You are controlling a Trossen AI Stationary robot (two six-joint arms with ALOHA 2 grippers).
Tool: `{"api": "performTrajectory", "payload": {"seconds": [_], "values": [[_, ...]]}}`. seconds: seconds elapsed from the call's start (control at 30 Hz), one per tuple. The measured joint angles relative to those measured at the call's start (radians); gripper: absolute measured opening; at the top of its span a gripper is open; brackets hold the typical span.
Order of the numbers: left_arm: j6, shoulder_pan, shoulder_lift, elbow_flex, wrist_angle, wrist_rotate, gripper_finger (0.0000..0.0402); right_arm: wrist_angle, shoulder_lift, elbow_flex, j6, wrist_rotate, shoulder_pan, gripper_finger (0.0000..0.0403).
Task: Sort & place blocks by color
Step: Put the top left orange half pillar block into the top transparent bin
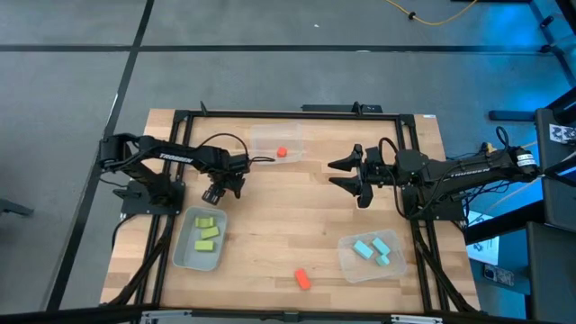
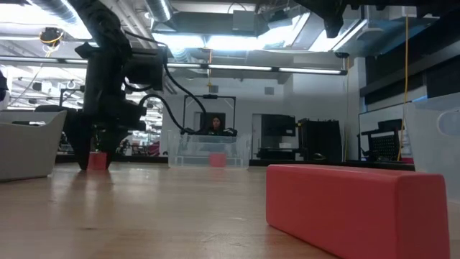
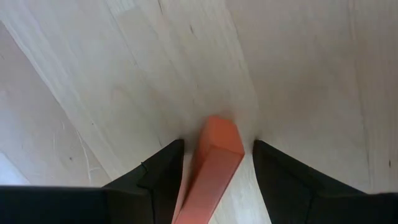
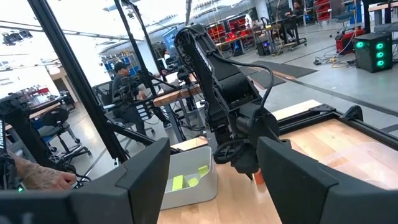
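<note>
An orange-red block [image 3: 214, 155] rests on the wooden table between the fingers of my left gripper [image 1: 220, 189], which points down and is open; a gap shows on each side of the block. The low view shows the same block [image 2: 97, 160] at the foot of that gripper. A second orange-red block [image 1: 282, 152] lies in the clear far bin [image 1: 270, 139]. A third [image 1: 302, 279] lies on the table by the near edge. My right gripper [image 1: 346, 175] hovers open and level at mid-table, with nothing between its fingers.
A bin [image 1: 184, 256] at the near left holds yellow-green blocks [image 1: 207, 232]. A bin [image 1: 346, 261] at the near right holds light blue blocks [image 1: 373, 249]. A black frame [image 1: 297, 114] runs round the table. People sit at desks beyond the table.
</note>
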Motion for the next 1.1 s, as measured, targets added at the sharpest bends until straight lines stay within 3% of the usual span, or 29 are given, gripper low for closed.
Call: {"api": "performTrajectory", "payload": {"seconds": [0.27, 0.53, 0.87, 1.1], "values": [[0.031, 0.0, 0.001, -0.002, 0.003, 0.006, 0.0154, 0.0, 0.0, 0.0, 0.0, 0.0, 0.0, 0.0245], [0.02, -0.003, 0.004, 0.03, -0.01, -0.01, 0.0051, 0.0, 0.0, 0.0, 0.0, 0.0, 0.0, 0.0245], [-0.088, -0.005, -0.006, 0.112, -0.049, 0.015, 0.0047, 0.001, 0.0, 0.0, 0.0, -0.001, 0.002, 0.0245], [-0.272, 0.014, -0.155, 0.233, 0.063, 0.091, 0.0047, 0.0, 0.0, 0.0, -0.004, -0.001, 0.002, 0.0245]]}}
